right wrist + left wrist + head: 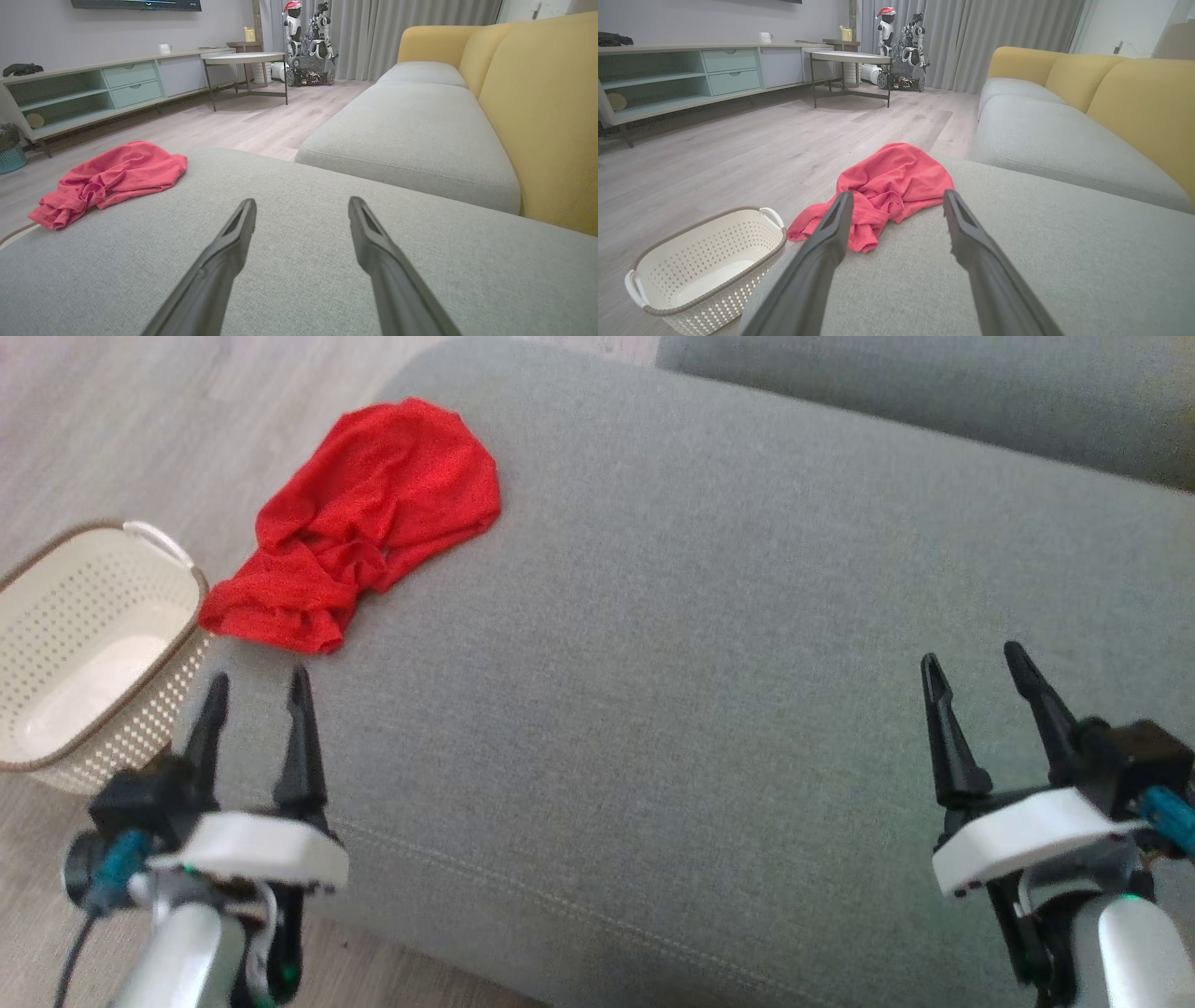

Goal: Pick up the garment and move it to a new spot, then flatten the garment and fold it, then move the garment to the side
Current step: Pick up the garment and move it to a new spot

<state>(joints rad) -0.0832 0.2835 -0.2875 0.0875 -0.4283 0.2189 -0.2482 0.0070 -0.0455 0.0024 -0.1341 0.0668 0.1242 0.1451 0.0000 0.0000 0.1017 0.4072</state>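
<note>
Grey sofa cushion (700,663) serves as work surface; wood floor (93,429) to its left. Red garment (364,523) lies crumpled at the cushion's far left corner, one end at the edge near a perforated cream basket (93,635) on the floor. Left jaws: spread wide, holding nothing, near the garment, not touching. Right jaws: spread wide, holding nothing, over bare cushion, well apart from the garment.

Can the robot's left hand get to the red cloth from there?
Probably yes. The left hand is open and points at the red cloth, with just bare grey cushion between them. The basket sits off to the side.
</note>
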